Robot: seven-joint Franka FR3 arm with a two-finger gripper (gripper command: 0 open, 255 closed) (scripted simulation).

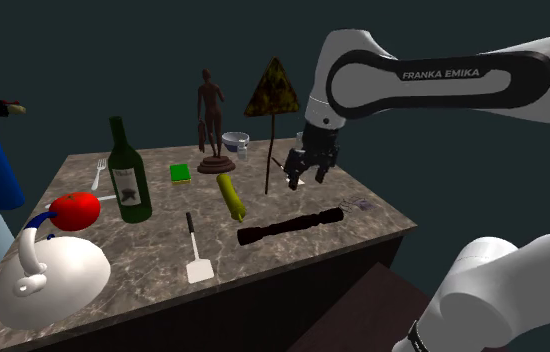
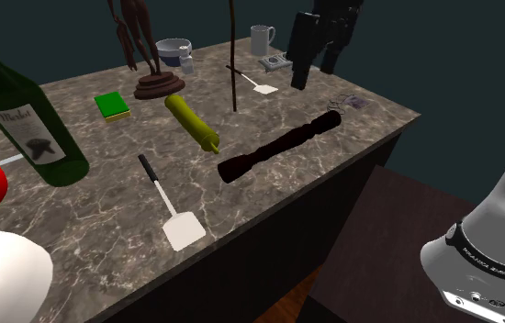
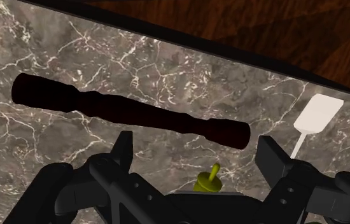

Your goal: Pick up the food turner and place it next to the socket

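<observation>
A turner [image 1: 196, 256] with a dark handle and white blade lies near the table's front edge, also in the second exterior view [image 2: 173, 209], its blade [image 3: 319, 114] beyond the gripper's fingers in the wrist view. A smaller, similar turner [image 2: 253, 83] lies at the back beside a grey square socket [image 2: 278, 62]. My gripper [image 1: 308, 176] hangs above the back right of the table, well up and near the dark rod. It is open [image 3: 196, 153] [image 2: 315, 75] with nothing between the fingers.
A dark rolling-pin-like rod [image 1: 291, 226] and a yellow-green bottle [image 1: 230, 195] lie mid-table. A wine bottle [image 1: 127, 175], tomato [image 1: 75, 209], white kettle [image 1: 48, 275], figurine [image 1: 211, 120], tall sign [image 1: 272, 95], bowl [image 2: 174, 48] and mug [image 2: 262, 38] stand around.
</observation>
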